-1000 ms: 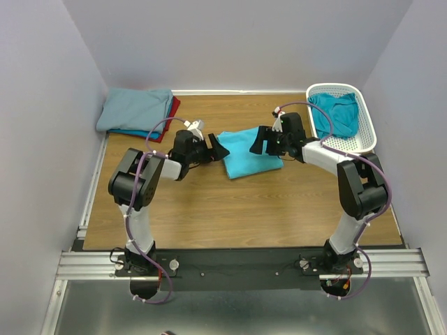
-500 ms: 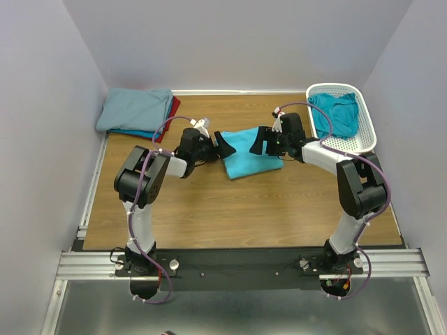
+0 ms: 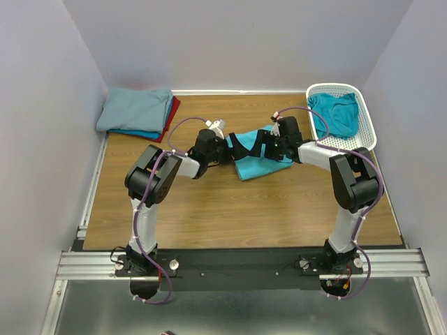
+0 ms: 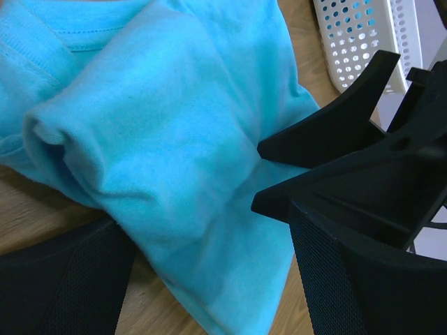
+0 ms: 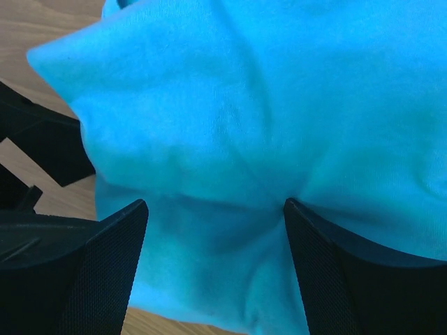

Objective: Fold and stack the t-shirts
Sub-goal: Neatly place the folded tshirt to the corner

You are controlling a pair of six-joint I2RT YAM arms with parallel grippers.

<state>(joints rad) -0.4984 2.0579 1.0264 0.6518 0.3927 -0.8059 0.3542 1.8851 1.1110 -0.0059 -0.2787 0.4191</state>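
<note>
Left hand (image 3: pixel 239 149), right hand (image 3: pixel 263 143) (both spread) straddle turquoise t-shirt (image 3: pixel 255 166)

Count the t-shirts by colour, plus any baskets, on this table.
Turquoise t-shirt: 1
Teal t-shirt: 1
Grey-blue t-shirt: 1
Red t-shirt, edge only showing: 1
Blue t-shirt, edge only showing: 1
White basket: 1
Total: 6

Soft matte cloth turquoise tee (image 4: pixel 160 139), smooth wood-grain table (image 3: pixel 209 202), white plastic lattice basket (image 3: pixel 367 132), mesh-textured black pads (image 5: pixel 105 279) on right gripper (image 5: pixel 214 204).
</note>
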